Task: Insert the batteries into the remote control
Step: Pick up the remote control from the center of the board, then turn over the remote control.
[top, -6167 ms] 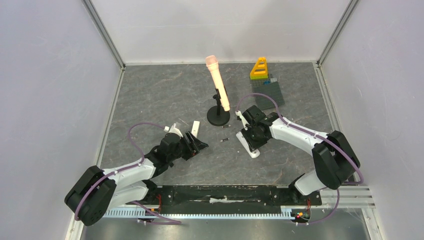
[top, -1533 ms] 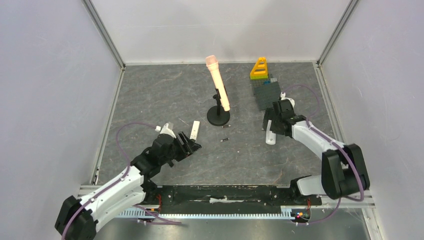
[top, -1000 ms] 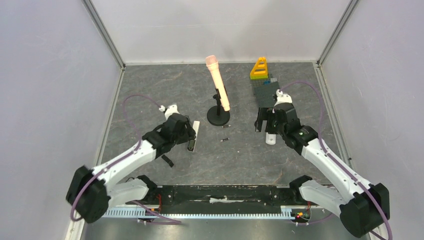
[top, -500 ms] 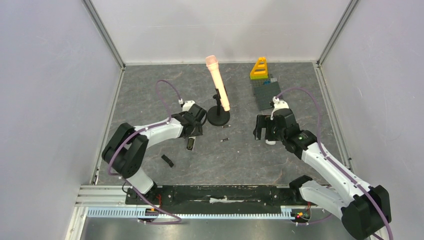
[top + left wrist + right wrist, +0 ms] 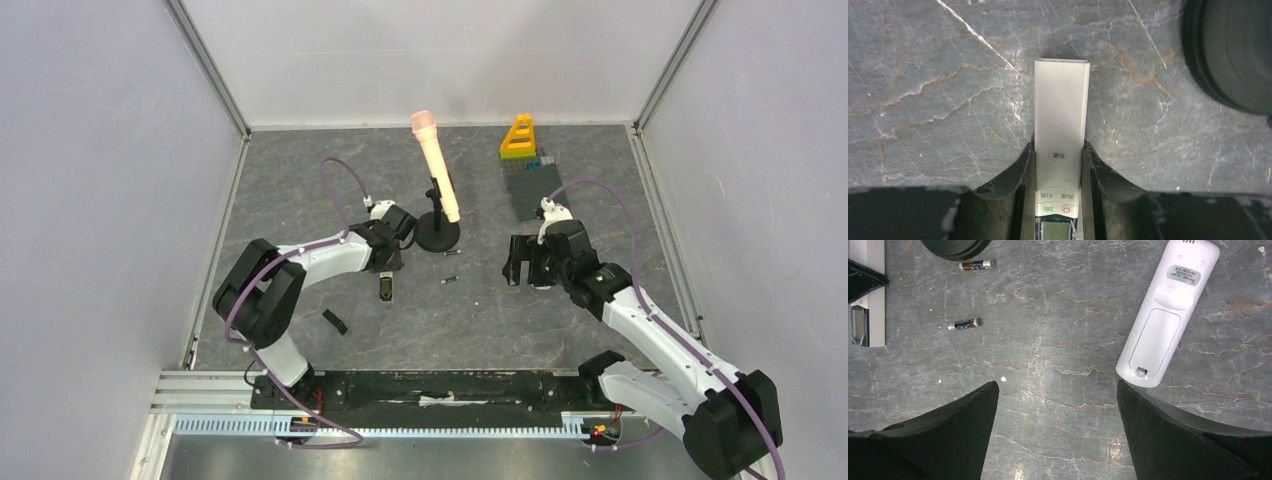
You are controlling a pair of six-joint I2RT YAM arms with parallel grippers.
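Note:
Two small batteries [image 5: 452, 254] [image 5: 449, 280] lie on the table between the arms; the right wrist view shows them as one battery [image 5: 976, 264] by the stand and another battery [image 5: 964, 324] nearer. My left gripper [image 5: 1058, 150] is shut on a slim white remote control [image 5: 1062, 110], buttons up, its fingers pressed to both long sides. From above, that left gripper [image 5: 388, 258] covers most of the slim remote [image 5: 384, 289]. My right gripper [image 5: 1057, 387] is open and holds nothing. A larger white remote [image 5: 1165, 315] lies back side up, just past its right finger.
A pink microphone [image 5: 437, 178] leans on a round black stand base [image 5: 437, 235] right beside my left gripper. A flat black strip [image 5: 335, 322] lies near the left arm. A grey brick plate [image 5: 530, 185] and a yellow piece [image 5: 518, 137] sit at the back right.
My left gripper has closed onto the slim remote after reaching over it. My right gripper has risen and opened wide.

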